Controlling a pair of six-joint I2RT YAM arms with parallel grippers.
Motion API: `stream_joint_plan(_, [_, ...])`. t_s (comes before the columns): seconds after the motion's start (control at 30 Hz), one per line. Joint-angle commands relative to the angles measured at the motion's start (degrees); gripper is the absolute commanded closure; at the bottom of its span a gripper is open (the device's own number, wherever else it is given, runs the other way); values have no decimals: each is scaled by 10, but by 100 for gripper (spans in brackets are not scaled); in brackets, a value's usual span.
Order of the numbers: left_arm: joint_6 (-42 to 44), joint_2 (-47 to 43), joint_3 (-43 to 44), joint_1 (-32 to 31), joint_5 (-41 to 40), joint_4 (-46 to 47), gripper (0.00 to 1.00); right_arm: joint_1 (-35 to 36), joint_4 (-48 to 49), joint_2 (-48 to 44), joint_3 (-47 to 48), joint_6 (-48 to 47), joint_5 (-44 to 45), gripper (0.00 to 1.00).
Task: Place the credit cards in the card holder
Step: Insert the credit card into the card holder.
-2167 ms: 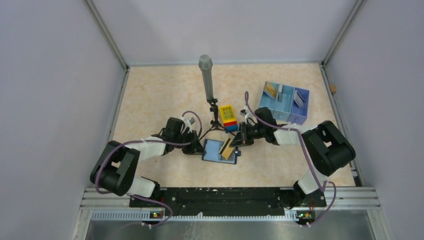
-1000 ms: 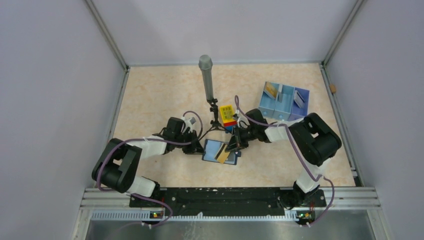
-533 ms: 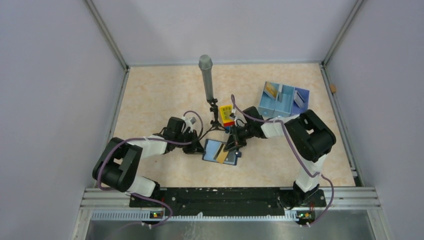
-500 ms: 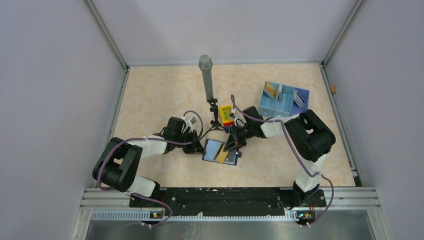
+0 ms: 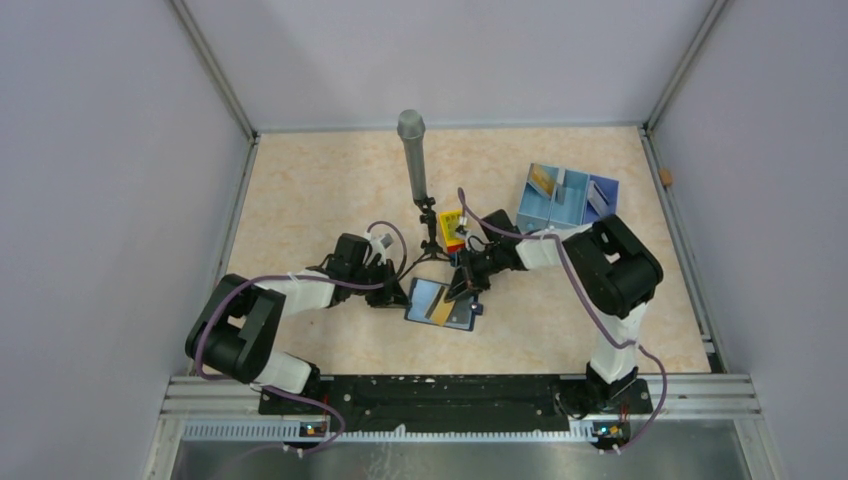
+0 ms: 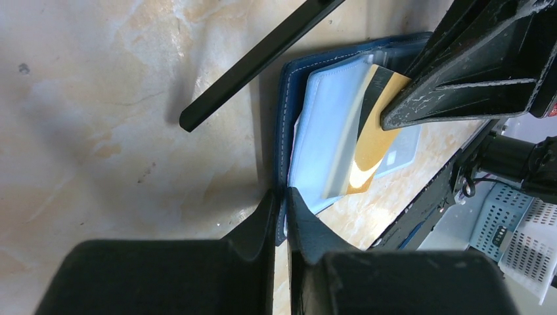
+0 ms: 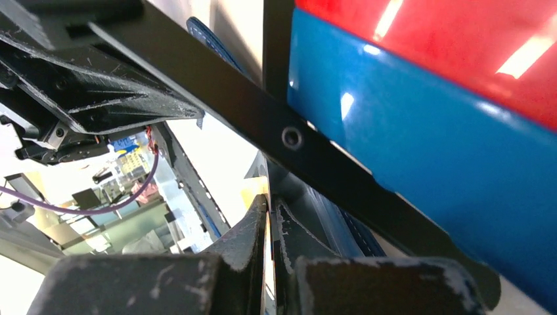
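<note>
1. card holder [image 5: 425, 298] lies open on the table [image 5: 320, 190], centre, just ahead of both arms. navy outside, pale blue sleeves facing up.
2. left gripper [image 6: 281, 199] comes in low from the left. its jaws are drawn nearly together, nipping the navy edge of the card holder on the side nearest that arm.
3. gold card [image 6: 368, 147] lies slantwise across the pale sleeves, one end low over the holder, the other up at the right gripper. cannot tell whether it sits inside a sleeve or only on top.
4. right gripper [image 7: 268, 213] reaches in from the right, jaws pressed together. a thin tan sliver shows between the tips in the right wrist view; it looks like the gold card's edge, though that view is too crowded to be sure. from the left wrist view, the fingertip meets the card's far end.
5. tripod leg [image 6: 256, 65], a black bar, crosses just past the card holder's far edge, apart from the card.
6. toy brick block [image 5: 452, 228], yellow-topped, stands just behind the right gripper, beside the tripod. its red and blue layers fill the right wrist view.
7. grey cylinder [image 5: 412, 150] rises from the tripod, slightly tilted.
8. tray [image 5: 565, 225], pale blue, three compartments, sits far right, well apart from the card holder. cards stand in it, a gold one [image 5: 541, 180] in the left compartment; the others are too small to name.
</note>
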Motion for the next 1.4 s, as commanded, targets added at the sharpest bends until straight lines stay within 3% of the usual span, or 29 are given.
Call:
stream_joint_plan(0.0, [5,1,15,-9,20,33,91,13,-61,45,1,-22,108,100])
stream_joint_plan(0.37, [4,-2,14,-14,25,35,91,27,-63,72,24,-11,115,100])
stream_joint_plan(0.5, [2,-5,13,-14,19,31,93,28,-58,54,24,-2,129,88])
stream_joint_plan(0.6, [-5,-4,9,-14,8,31,100,28,-72,27,30,-2,147,79])
stream_joint_plan(0.77, [-27,8,-8,-14,26,67,100,28,-109,-21,39,-9,195,64])
stream_joint_plan(0.97, [-33,4,-16,-14,25,78,100,28,-147,-69,36,-8,247,55])
stream_joint_plan(1.03, [-33,1,-17,-14,21,77,100,28,-156,-88,31,-5,267,47])
stream_joint_plan(1.37, [-32,-2,-18,-14,21,76,100,28,-143,-154,-4,27,297,47])
